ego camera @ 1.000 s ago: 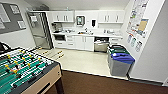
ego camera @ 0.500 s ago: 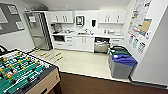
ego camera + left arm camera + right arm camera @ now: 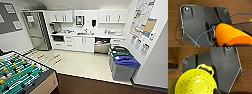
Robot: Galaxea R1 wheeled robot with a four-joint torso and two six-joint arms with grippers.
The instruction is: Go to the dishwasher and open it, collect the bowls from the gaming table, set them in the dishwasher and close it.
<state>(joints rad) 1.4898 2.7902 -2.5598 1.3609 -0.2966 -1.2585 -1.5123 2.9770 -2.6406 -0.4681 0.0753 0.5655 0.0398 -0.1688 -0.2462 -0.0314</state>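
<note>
The dishwasher (image 3: 102, 45) stands open across the kitchen, its inside dark; foosball table (image 3: 22, 76) cut off; fingers' state cannot be told

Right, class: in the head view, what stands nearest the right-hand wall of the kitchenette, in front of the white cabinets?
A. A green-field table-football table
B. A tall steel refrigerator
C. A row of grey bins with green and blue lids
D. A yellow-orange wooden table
C: the grey bins with green and blue lids line the right wall beneath the posters, on the pale floor.
</note>
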